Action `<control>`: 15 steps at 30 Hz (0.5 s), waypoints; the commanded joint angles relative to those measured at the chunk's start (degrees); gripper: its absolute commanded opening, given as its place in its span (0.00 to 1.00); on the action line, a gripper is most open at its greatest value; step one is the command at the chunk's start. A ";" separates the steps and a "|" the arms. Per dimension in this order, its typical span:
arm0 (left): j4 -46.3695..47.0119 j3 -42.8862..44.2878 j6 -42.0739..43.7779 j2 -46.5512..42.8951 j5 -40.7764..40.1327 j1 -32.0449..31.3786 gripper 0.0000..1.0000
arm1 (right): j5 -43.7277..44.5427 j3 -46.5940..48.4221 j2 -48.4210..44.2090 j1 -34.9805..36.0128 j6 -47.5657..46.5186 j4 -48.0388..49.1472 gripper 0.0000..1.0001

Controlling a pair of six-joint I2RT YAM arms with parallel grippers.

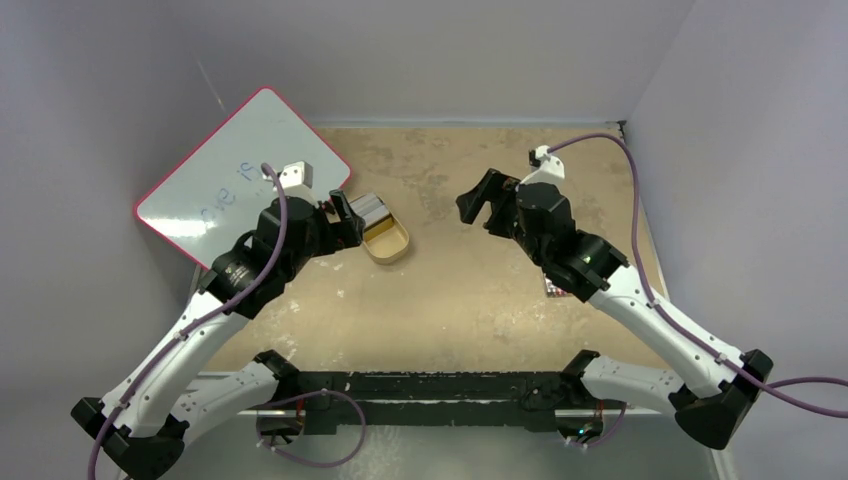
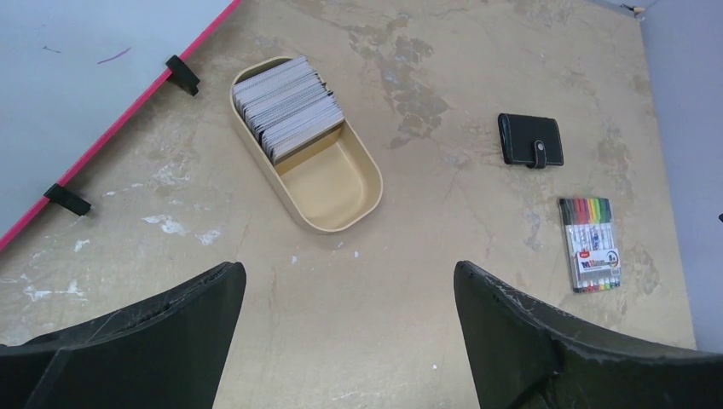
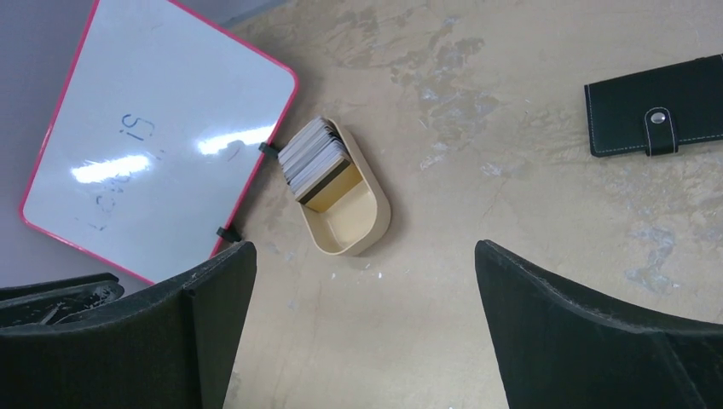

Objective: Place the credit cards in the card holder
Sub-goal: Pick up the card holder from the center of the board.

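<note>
The credit cards (image 2: 288,106) stand on edge as a stack in one end of a gold oval tin (image 2: 332,183). In the right wrist view the front credit card (image 3: 328,184) shows gold with a black stripe. The card holder (image 2: 530,139) lies shut on the table to the right of the tin, its snap tab fastened; the right wrist view shows the card holder (image 3: 656,117) at its far right. My left gripper (image 2: 348,271) hangs open above bare table near the tin. My right gripper (image 3: 365,249) is open too, raised over the table's middle. Both hold nothing.
A red-rimmed whiteboard (image 1: 235,170) leans at the back left beside the tin (image 1: 387,240). A pack of coloured markers (image 2: 591,243) lies near the card holder, partly under my right arm (image 1: 600,270) in the top view. Grey walls close in the table.
</note>
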 commanded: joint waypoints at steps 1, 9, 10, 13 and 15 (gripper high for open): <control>2.65 -1.06 0.78 -0.21 -2.00 -0.37 0.92 | 0.52 -0.32 -0.07 0.24 -1.13 3.04 0.99; 4.31 -4.58 1.34 0.14 -1.02 -0.35 0.92 | 3.82 2.71 4.84 0.24 -3.97 1.55 0.99; 4.46 -4.67 1.43 0.04 -1.00 -0.39 0.92 | 4.14 3.06 5.20 0.24 -3.65 1.77 0.99; 4.95 -5.73 2.25 -0.09 -1.84 -0.35 0.92 | 9.10 4.28 5.91 0.24 -3.36 1.24 0.99; 5.49 -6.86 2.50 -0.25 -2.41 -0.30 0.92 | 11.69 4.73 6.86 0.12 -6.15 1.00 0.99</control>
